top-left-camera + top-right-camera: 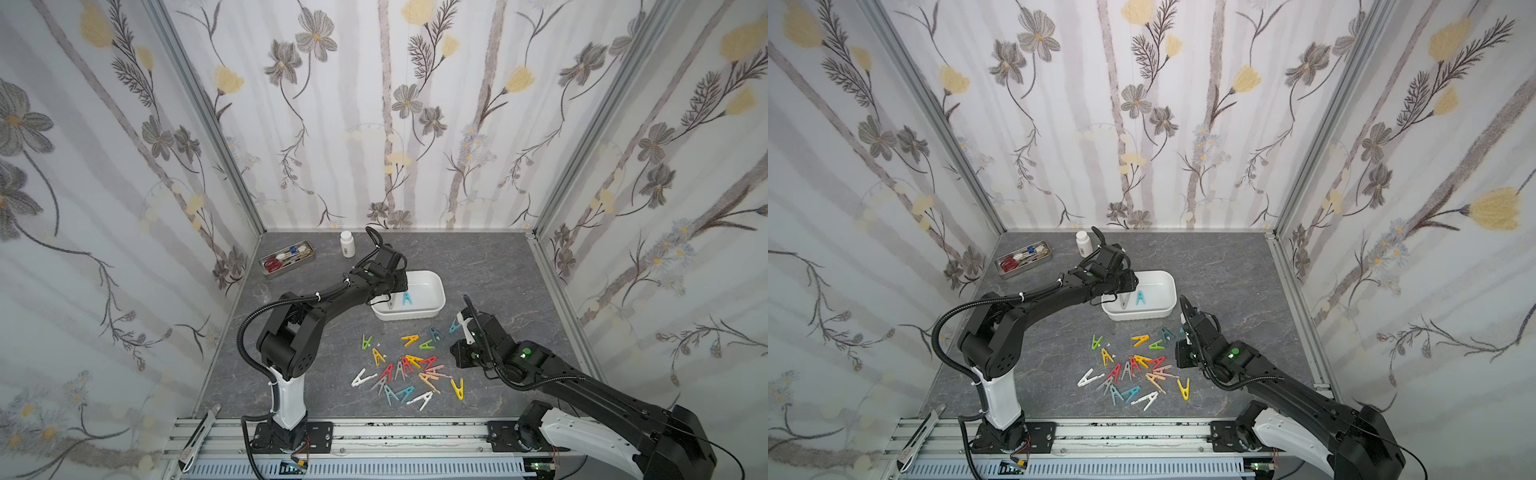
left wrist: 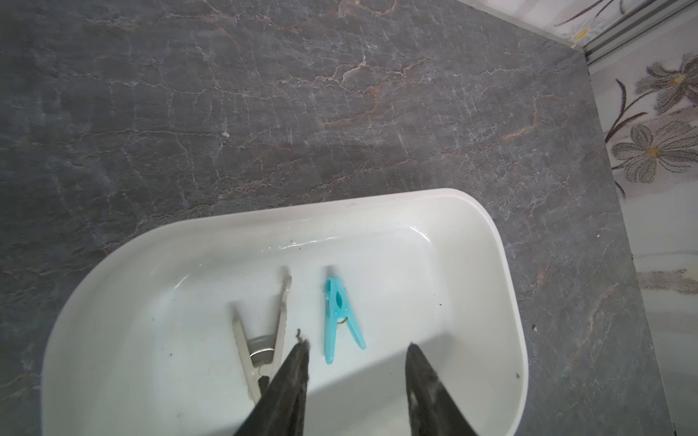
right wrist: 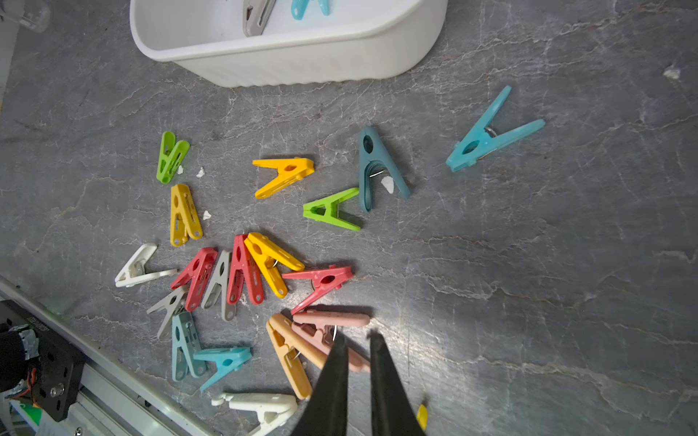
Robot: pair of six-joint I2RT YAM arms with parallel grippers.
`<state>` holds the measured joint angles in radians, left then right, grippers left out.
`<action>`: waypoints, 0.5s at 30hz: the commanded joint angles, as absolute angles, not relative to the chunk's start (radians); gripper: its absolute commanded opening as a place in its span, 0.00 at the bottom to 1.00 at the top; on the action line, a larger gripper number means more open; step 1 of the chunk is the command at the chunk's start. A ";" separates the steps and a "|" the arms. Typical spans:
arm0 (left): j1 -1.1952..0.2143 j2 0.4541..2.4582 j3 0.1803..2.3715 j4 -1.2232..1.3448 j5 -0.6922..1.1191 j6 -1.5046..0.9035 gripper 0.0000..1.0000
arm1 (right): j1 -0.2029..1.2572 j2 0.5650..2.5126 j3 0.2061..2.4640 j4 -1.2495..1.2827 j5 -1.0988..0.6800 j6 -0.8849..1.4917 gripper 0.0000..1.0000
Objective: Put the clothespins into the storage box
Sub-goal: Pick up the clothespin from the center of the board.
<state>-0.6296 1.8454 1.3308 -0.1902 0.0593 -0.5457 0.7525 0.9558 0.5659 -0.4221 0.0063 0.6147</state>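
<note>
**Left pincer open over the box, right pincer nearly closed at the heap**

The left pincer point(image 2: 357, 343) hangs over the storage box point(image 2: 302, 217). Its fingers stand well apart with nothing between them. Two pegs lie flat on the box floor, side by side, with their long axes across the box's short width. The teal clothespin point(image 2: 334, 313) points its pinching tip at the wall farther from the arm bases. Its legs spread back toward the pincer, and it lies below the gap between the fingers. The grey clothespin point(image 2: 282, 305) lies the other way round, legs opening toward that far wall, its joined end partly hidden behind one finger.

The right pincer point(image 3: 357, 335) is all but closed, with only a thin empty slit between its fingers. It hovers at the edge of the loose heap of clothespins point(image 3: 241, 268) on the worktop point(image 3: 528, 264), its fingertips over a pink clothespin point(image 3: 332, 319).
</note>
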 commanded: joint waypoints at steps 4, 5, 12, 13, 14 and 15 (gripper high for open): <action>-0.650 1.659 1.153 -0.099 -0.014 -0.571 0.44 | 0.755 0.858 0.520 -0.504 0.086 0.719 0.24; -0.650 1.632 1.135 -0.104 -0.020 -0.579 0.45 | 0.755 0.861 0.513 -0.518 0.075 0.733 0.25; -0.650 1.499 1.047 -0.134 -0.044 -0.602 0.45 | 0.759 0.895 0.462 -0.543 0.023 0.797 0.27; -0.650 1.481 1.033 -0.138 -0.048 -0.605 0.45 | 0.761 0.898 0.450 -0.539 0.011 0.803 0.27; -0.650 1.462 1.018 -0.140 -0.053 -0.608 0.45 | 0.762 0.903 0.440 -0.533 0.001 0.807 0.27; -0.650 1.446 1.005 -0.140 -0.055 -0.610 0.46 | 0.764 0.906 0.433 -0.532 -0.006 0.808 0.27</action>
